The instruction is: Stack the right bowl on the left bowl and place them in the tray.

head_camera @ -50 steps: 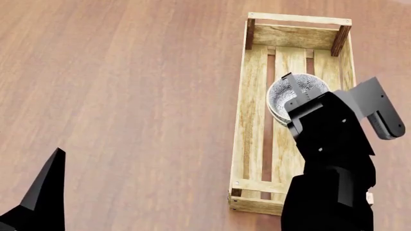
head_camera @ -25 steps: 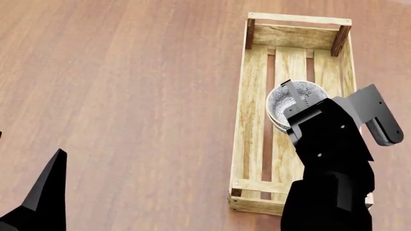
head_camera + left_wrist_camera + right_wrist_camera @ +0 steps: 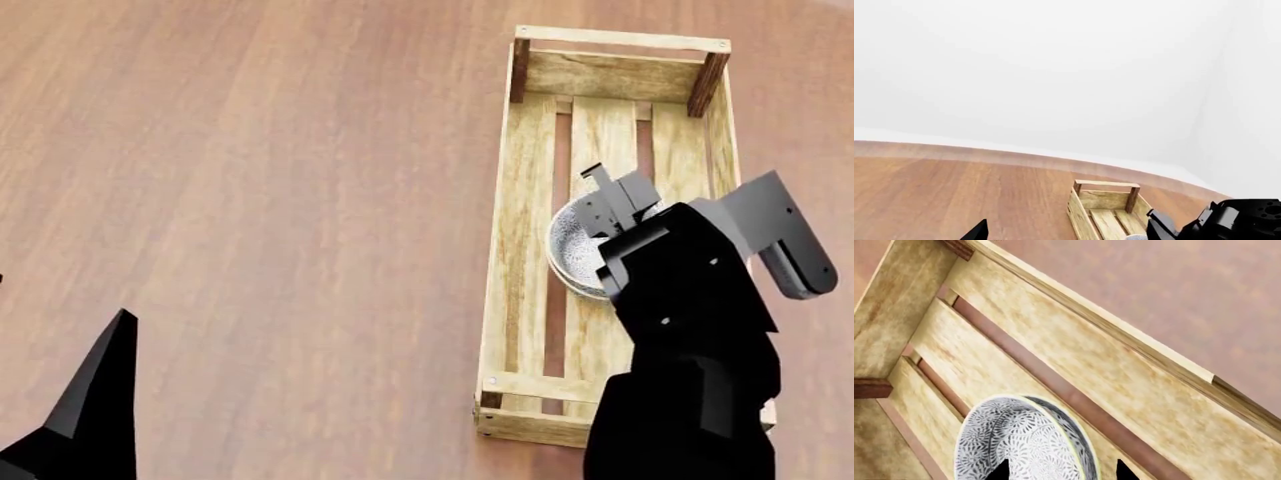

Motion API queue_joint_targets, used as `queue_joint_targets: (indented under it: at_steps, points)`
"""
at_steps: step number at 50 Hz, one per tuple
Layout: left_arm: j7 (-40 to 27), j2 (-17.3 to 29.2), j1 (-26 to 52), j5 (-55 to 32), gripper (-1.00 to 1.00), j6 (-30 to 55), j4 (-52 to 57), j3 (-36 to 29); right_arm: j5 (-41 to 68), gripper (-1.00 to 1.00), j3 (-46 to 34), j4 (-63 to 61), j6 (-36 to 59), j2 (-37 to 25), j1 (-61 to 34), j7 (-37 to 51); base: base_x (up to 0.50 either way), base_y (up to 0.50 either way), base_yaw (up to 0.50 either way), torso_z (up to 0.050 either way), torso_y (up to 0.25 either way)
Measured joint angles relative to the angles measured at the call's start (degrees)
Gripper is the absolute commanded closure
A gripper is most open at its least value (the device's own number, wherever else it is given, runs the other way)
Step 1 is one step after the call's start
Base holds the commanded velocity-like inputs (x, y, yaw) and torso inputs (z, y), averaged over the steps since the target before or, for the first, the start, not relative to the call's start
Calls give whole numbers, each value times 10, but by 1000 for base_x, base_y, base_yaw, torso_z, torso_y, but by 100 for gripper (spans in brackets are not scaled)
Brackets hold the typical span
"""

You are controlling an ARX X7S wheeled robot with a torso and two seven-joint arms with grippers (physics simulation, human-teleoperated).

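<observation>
Wood-grain desk (image 3: 267, 180) fills the head view. The tray (image 3: 531, 200), a long slatted crate with darker corner posts, lies on it under the right arm; also seen in the left wrist view (image 3: 1084, 212) and close up in the right wrist view (image 3: 1074, 345).

Right arm (image 3: 694, 340) reaches over the tray's middle. Stacked bowls (image 3: 574, 250), patterned grey-white, sit on the slats inside the tray, mostly covered by the arm; in the right wrist view (image 3: 1021, 440) two nested rims show, one inside the other.

Right gripper (image 3: 611, 200) is over the bowls' near rim; its fingers (image 3: 997, 471) straddle the rim, one tip inside the bowl, one outside, with a gap to the rim on the outer side (looks released, not clamping).

Left gripper (image 3: 94, 400) is well apart from the tray, low over bare desk; two dark fingertips show, wide apart, so its fingers are parted.
</observation>
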State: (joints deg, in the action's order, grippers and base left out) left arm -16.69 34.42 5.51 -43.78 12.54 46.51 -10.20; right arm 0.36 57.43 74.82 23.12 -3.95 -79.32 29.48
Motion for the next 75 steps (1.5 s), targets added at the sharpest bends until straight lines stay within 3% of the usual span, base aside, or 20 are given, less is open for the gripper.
queue_joint_targets:
  at_steps: [55, 75]
  points:
    - [-6, 6, 2, -3, -100, -2, 9, -10, -10, -100, -78, -20, 18, 11, -59, 37, 0, 0, 0, 0, 0]
    - [-16, 13, 6, -13, -100, 1, 26, -8, 277, -100, -348, -377, 212, 18, 76, 149, 0, 0, 0, 0, 0]
